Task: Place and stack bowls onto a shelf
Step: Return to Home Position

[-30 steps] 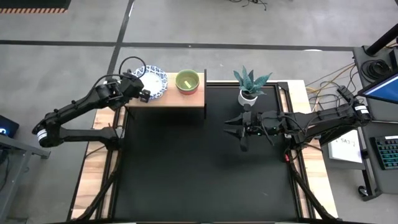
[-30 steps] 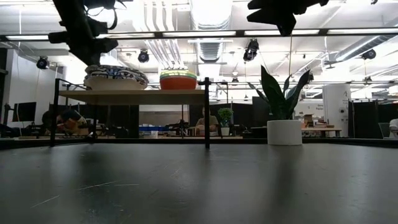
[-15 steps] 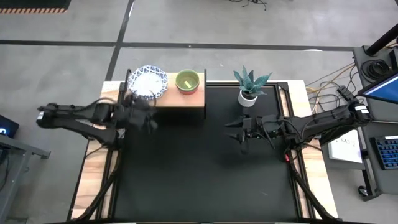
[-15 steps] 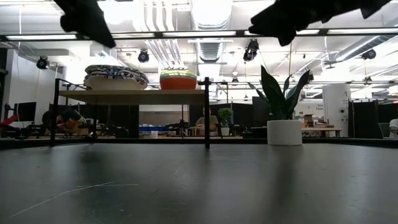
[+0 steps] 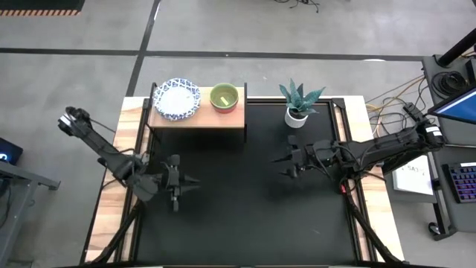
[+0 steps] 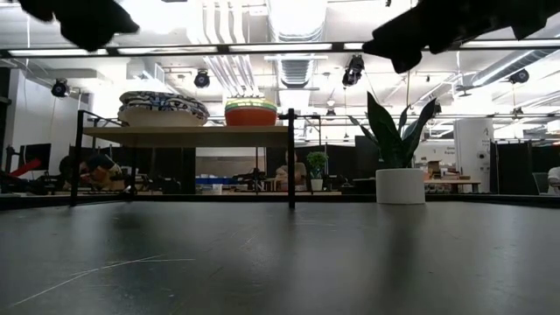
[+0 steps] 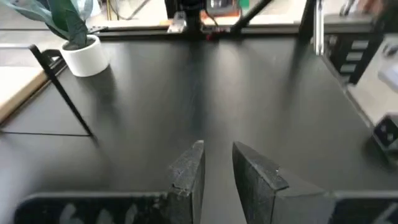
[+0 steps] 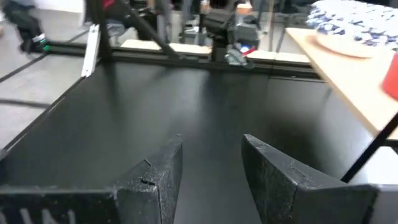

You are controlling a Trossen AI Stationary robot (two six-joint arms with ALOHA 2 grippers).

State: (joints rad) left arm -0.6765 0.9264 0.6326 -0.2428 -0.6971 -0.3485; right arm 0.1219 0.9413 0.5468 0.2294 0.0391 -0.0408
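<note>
The shelf stands at the table's far left on thin black legs. On its left part rests a stack of white, blue-rimmed bowls, which the low view shows too. Beside it a yellow-green bowl sits nested in a red bowl. My left gripper hovers over the table's left side, nearer than the shelf, pointing right. In its wrist view the fingers stand narrowly open, with nothing between them. My right gripper hovers right of centre, pointing left, open and empty.
A small white pot with a green plant stands at the far edge, right of the shelf and just beyond my right gripper. The black tabletop spreads bare between and in front of the arms. Wooden side rails border the table.
My left gripper has swung away from the blue-rimmed bowls at the shelf's left end toward the table's near edge. It has sunk a little and turned to point at the table's right side. My right gripper has sunk slightly. The bowls have stayed in place.
</note>
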